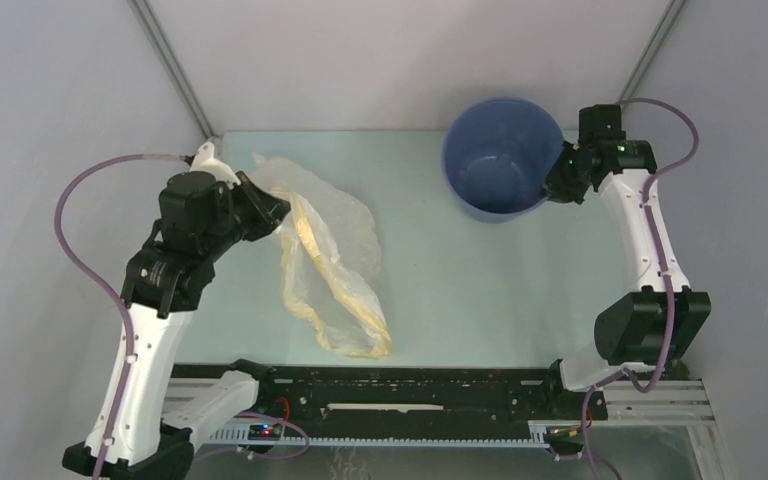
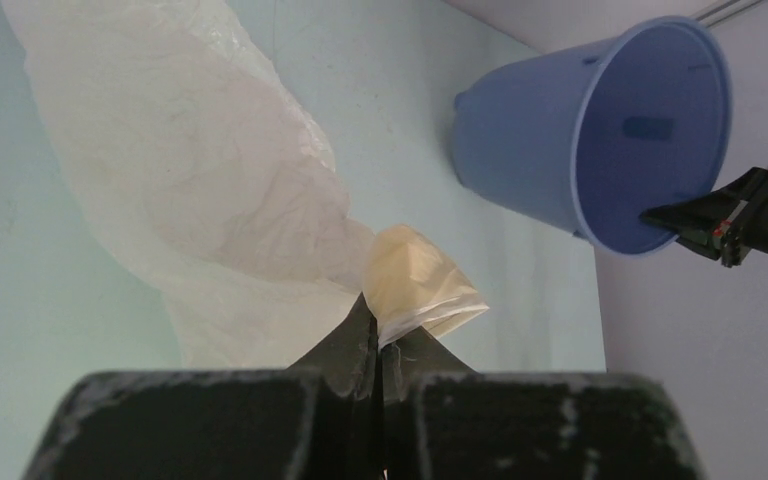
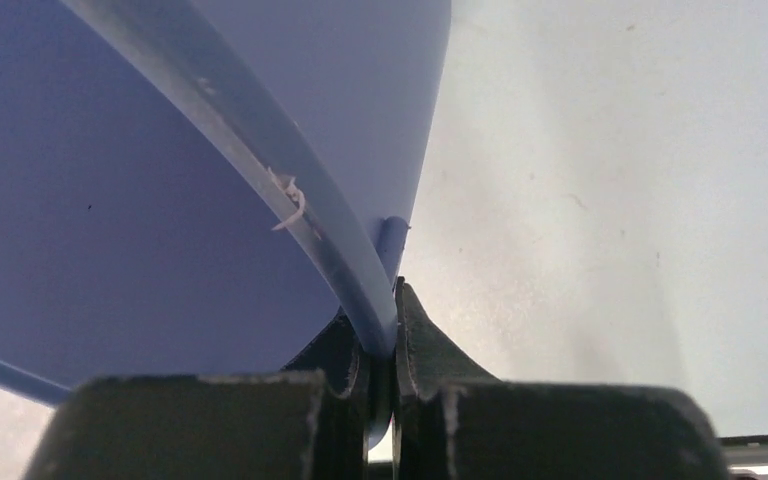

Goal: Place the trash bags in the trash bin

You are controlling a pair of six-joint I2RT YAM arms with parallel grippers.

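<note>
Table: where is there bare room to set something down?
Bare table lies between the trash bag and the trash bin, running down to the near rail. Crowded: the left, under the hanging bag, and the far right around the bin.

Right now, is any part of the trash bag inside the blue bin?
No, the trash bag hangs from the left gripper to the left of the blue bin, whose inside shows only bare blue plastic.
</note>
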